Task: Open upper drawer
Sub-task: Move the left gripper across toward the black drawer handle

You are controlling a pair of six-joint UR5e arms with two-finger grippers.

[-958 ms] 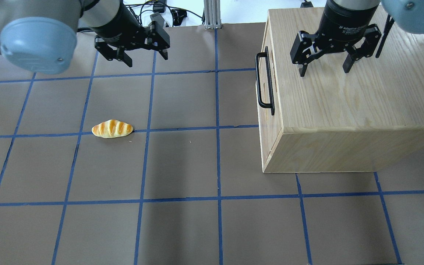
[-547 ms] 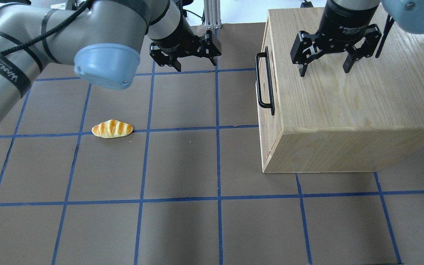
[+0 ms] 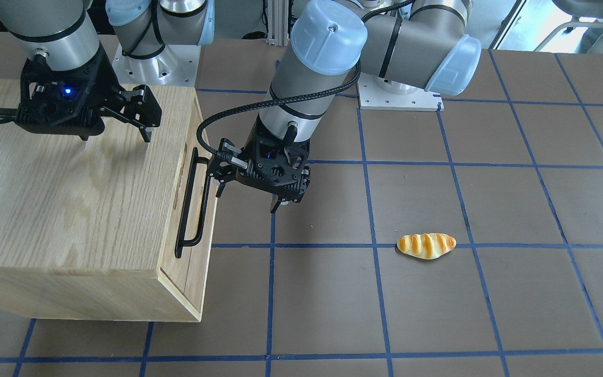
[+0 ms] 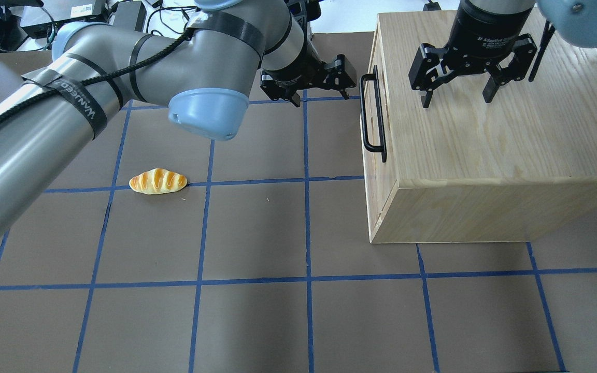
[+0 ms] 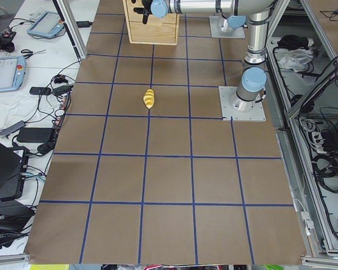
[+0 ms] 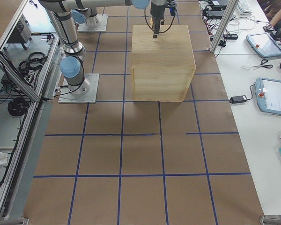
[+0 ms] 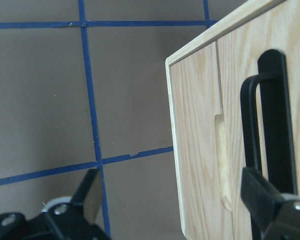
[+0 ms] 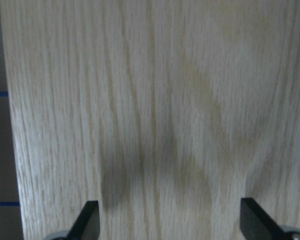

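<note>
The upper drawer [image 7: 236, 75] sits shut in the front of the oak cabinet [image 4: 490, 145]. Its black bar handle [image 4: 371, 114] also shows in the front-facing view [image 3: 191, 201] and the left wrist view [image 7: 251, 130]. My left gripper [image 4: 322, 99] is open and empty, just left of the handle's far end and not touching it; the left wrist view [image 7: 175, 200] has one of its fingers [image 7: 262, 192] in front of the handle. My right gripper [image 4: 456, 102] is open and empty, hovering over the cabinet top [image 8: 155, 110].
A toy bread roll [image 4: 158, 181] lies on the brown, blue-taped table [image 4: 257, 233], well left of the cabinet. A second wood front panel without a black handle [image 7: 195, 125] sits below the upper drawer.
My left arm has swung right across the table, bringing its open gripper close to the drawer handle. The right gripper, the drawer and the bread roll have not moved.
</note>
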